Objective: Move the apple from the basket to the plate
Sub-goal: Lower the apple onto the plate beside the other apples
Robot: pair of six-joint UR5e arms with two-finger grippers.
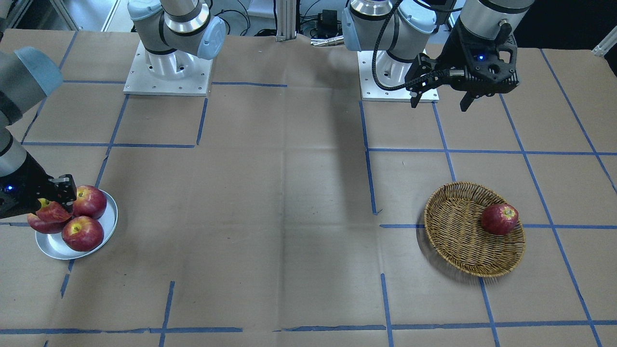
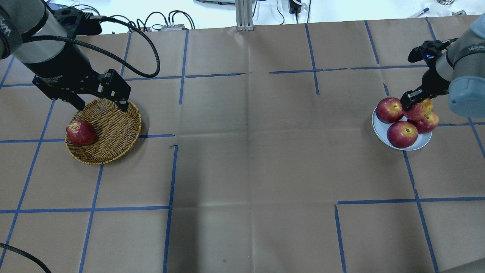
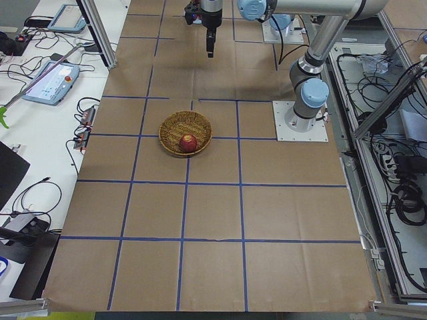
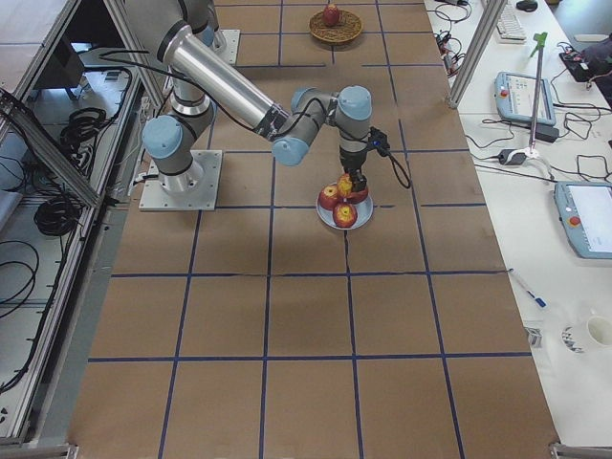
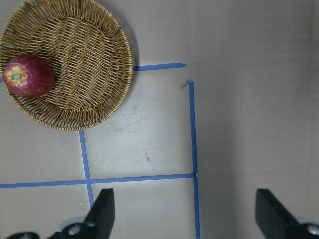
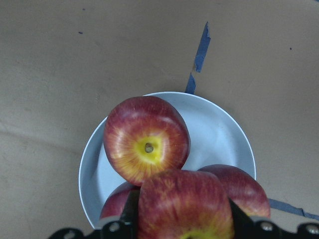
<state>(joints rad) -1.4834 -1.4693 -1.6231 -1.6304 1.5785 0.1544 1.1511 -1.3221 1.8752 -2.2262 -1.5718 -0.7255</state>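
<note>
The streaky pink apple [image 2: 418, 110] is up over the round grey plate [image 2: 378, 128], at the right. The woven basket [image 2: 113, 129] sits flat at the left.

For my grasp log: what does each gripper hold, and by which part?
The right gripper is shut on the apple, at its two opposite sides, above the plate. The left gripper is open and holds nothing.

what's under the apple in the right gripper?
The plate with three dark-red apples: one in plain view, two partly covered by the apple. Contact between them cannot be seen.
</note>
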